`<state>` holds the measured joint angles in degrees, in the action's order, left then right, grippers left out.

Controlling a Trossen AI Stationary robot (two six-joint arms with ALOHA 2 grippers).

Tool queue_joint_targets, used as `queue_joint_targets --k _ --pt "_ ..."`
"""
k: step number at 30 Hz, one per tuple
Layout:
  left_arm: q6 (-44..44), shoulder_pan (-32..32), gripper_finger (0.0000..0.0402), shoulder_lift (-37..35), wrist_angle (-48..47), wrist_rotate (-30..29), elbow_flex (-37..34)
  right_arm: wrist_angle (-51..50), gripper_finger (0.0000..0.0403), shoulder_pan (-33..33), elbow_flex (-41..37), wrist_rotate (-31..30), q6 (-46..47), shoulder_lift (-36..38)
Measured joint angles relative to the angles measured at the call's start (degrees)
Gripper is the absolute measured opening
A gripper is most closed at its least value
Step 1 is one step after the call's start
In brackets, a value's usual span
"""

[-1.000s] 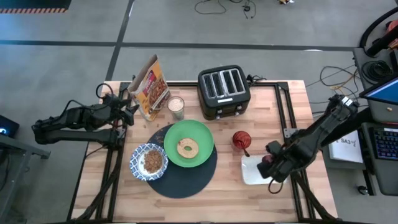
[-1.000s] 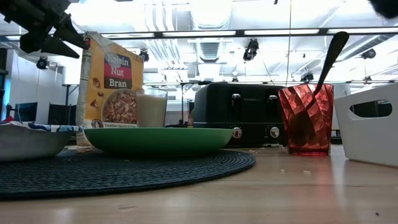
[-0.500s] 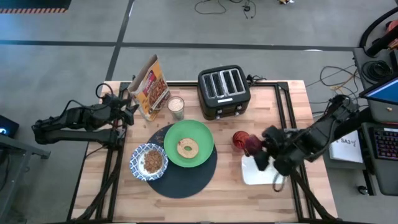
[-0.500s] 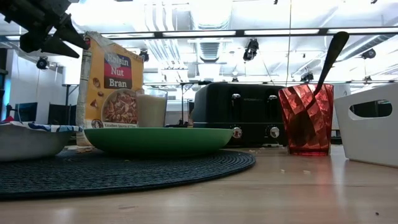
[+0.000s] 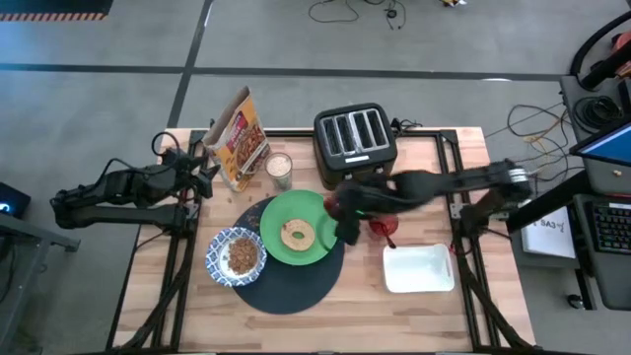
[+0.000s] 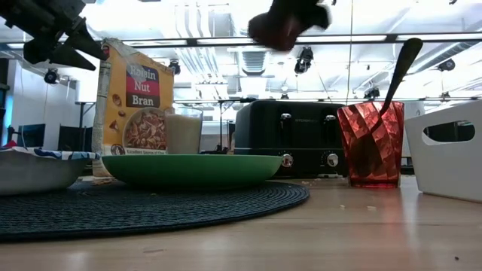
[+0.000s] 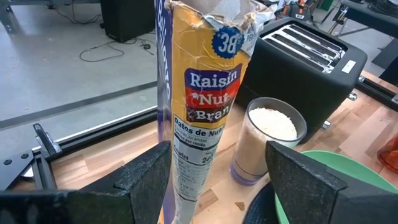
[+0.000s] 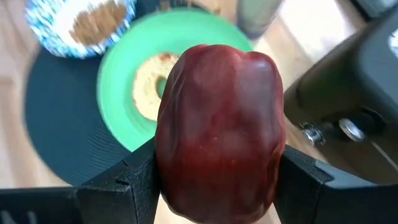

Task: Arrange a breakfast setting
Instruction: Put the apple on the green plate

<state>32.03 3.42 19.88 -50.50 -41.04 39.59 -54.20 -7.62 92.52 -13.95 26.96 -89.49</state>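
My right gripper (image 5: pixel 341 211) reaches over from the table's right and is shut on a dark red fruit (image 8: pixel 221 130), which hangs high above the table (image 6: pixel 275 26). It hovers over the right rim of the green plate (image 5: pixel 314 212). The plate holds a bagel (image 5: pixel 296 235) and rests on the round dark placemat (image 5: pixel 296 281). A blue-and-white bowl (image 5: pixel 236 255) sits on the placemat's left edge. A metal spoon (image 6: pixel 397 68) stands in the red cup (image 6: pixel 367 143). My left gripper (image 5: pixel 204 174) waits open at the far left, facing the cereal bag (image 7: pixel 202 112). My right gripper pinches the fruit by its two opposite sides (image 8: pixel 171 155) between its two fingers (image 8: pixel 134 183). The fingers slant down, coming from the table's right. The fruit is lifted clear, above the green plate's right rim.
A black toaster (image 5: pixel 355 145) stands at the far middle, with a glass of milk (image 5: pixel 279 170) and the cereal bag (image 5: pixel 242 138) to its left. A white tray (image 5: pixel 419 268) lies at the right near side, beside the red cup (image 5: pixel 383 225).
My right gripper has carried the fruit up from the white tray and toward the table's left, past the red cup, to the green plate's right rim. It has rolled about its own axis on the way. The fruit stays held throughout.
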Motion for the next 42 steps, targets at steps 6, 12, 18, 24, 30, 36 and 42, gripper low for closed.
queue_joint_targets --k 6,12,18,24,30,36,42 --pt "0.0 0.0 0.0242 0.0 -0.1 0.0 0.0 -3.9 0.0221 4.5 6.7 6.8 -9.0 -11.1" --pt "0.0 0.0 0.0242 0.0 -0.1 0.0 0.0 -7.8 0.0221 5.3 12.4 6.7 -14.5 -20.7" --pt "0.0 0.0 0.0242 0.0 -0.2 0.0 0.0 -11.9 0.0223 5.2 18.2 6.5 -17.1 -28.4" --pt "0.0 0.0 0.0242 0.0 -0.2 0.1 0.0 -13.6 0.0230 5.3 21.6 3.5 -18.8 -33.7" --pt "0.0 0.0 0.0242 0.0 -0.3 0.1 0.0 -14.2 0.0237 5.8 21.1 1.8 -19.1 -35.0" --pt "0.0 0.0 0.0242 0.0 -0.3 0.1 0.0 -12.7 0.0264 5.9 21.1 1.9 -19.1 -35.0" --pt "0.0 0.0 0.0242 0.0 -0.3 0.1 0.0 -12.4 0.0285 6.1 21.1 1.9 -18.7 -35.0"
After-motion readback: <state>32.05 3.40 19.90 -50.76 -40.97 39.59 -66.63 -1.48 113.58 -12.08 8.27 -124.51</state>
